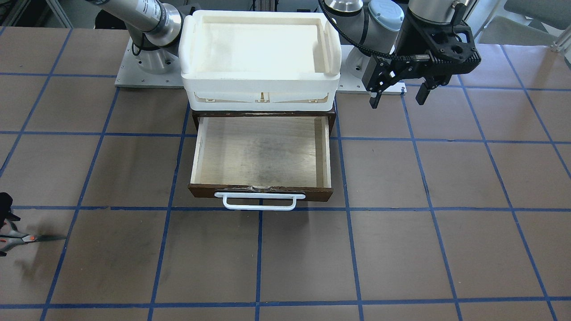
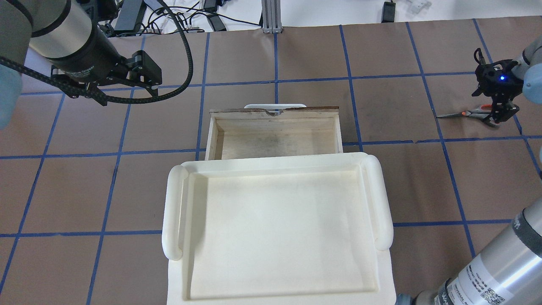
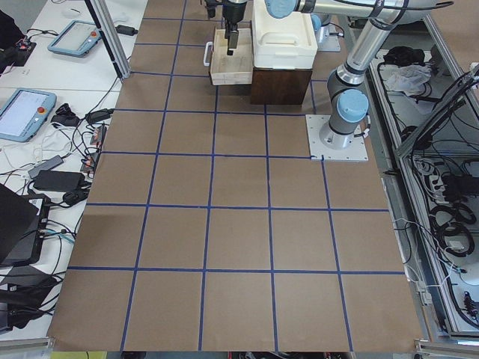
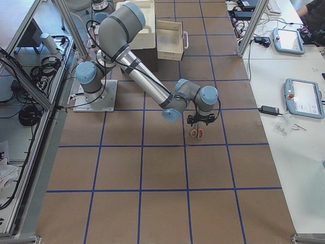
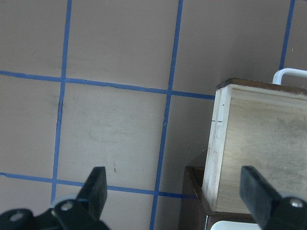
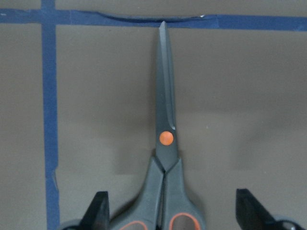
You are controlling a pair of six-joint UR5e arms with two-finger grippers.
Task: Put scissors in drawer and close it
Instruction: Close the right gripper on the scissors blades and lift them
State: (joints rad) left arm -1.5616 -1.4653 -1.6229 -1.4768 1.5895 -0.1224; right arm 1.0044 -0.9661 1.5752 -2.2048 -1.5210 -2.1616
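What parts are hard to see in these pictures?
- Handle loops of the scissors: right wrist view, cut by the bottom edge.
- The right gripper: front-facing view, mostly past the left edge.
- Rear of the drawer: overhead view, hidden by the white tray.
- The left gripper: left view, too small.

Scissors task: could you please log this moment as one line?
drawer: open, empty | scissors: on table | right gripper: open, straddling handles | left gripper: open, beside drawer

Brown paper tabletop, blue tape grid. White desk at 9 o'clock in left side view: 2 tablets, cables. Aluminium post at 11 o'clock. Even bright light, soft shadows.
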